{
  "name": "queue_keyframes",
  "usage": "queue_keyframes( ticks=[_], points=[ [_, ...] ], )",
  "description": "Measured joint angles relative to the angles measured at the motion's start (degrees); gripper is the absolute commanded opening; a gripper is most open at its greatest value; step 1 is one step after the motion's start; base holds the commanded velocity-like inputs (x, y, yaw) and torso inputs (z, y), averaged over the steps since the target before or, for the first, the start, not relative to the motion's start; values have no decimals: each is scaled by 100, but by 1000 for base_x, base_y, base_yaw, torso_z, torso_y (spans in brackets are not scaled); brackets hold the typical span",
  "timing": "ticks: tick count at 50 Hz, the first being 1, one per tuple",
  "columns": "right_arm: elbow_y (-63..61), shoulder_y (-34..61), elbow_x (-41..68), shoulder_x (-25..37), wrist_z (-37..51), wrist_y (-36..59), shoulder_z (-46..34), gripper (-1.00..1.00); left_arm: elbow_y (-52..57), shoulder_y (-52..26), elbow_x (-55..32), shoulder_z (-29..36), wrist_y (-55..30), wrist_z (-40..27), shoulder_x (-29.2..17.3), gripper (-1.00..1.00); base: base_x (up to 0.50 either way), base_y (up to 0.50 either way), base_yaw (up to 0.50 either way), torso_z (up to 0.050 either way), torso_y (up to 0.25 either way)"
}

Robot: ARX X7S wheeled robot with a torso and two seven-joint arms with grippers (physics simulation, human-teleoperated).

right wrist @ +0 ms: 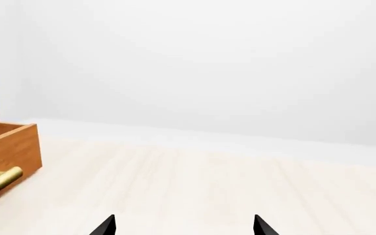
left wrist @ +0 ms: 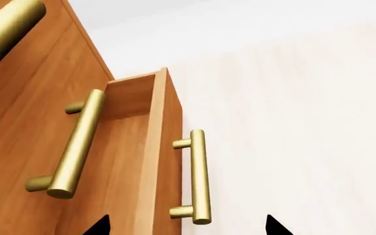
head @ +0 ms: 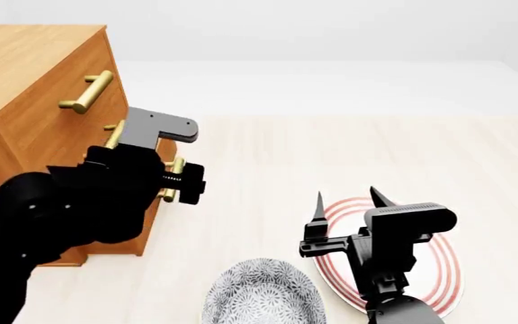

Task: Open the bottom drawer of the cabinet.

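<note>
- The cabinet (head: 34, 88) stands at about ten o'clock in the head view, on the pale tabletop (head: 331, 155); the bottom drawer (left wrist: 158, 147) already juts out of its front, its open box visible in the left wrist view.
- The drawer's brass handle (left wrist: 198, 176) is a rigid bar on two posts, probably smooth and slippery; I judge the drawer stiff and fairly weighty, sliding straight out on its runners; the bar's middle, between the posts, is the best hold.
- The left gripper (left wrist: 184, 227) sits at the handle, its two dark tips spread to either side of the bar's end and not touching it; the right gripper (head: 344, 206) hangs at five o'clock over a red-ringed plate (head: 439, 270), fingers apart and holding nothing.
- A patterned bowl (head: 264, 297) lies at six o'clock, cut off by the frame edge.
- The left arm hides most of the bottom drawer in the head view; how far it can still travel cannot be told; only the fingertips show in either wrist view.
</note>
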Motion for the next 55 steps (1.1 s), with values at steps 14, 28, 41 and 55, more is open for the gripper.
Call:
queue_keyframes(
  ticks=[14, 28, 41, 55],
  points=[
    [-36, 13, 29, 30, 40, 26, -13, 100, -714, 27, 122, 89, 62, 203, 145, 100, 0, 0, 0, 0, 0],
    [-53, 51, 51, 48, 73, 62, -47, 100, -1503, -157, 353, 211, 112, 557, 302, 100, 0, 0, 0, 0, 0],
    [-88, 37, 66, 74, 110, 69, -70, 100, -2563, -424, 750, 462, 266, 1199, 597, 100, 0, 0, 0, 0, 0],
    [-101, 46, 75, 84, 143, 83, -120, 100, -3663, -521, 1193, 746, 590, 1877, 931, 100, 0, 0, 0, 0, 0]
  ],
)
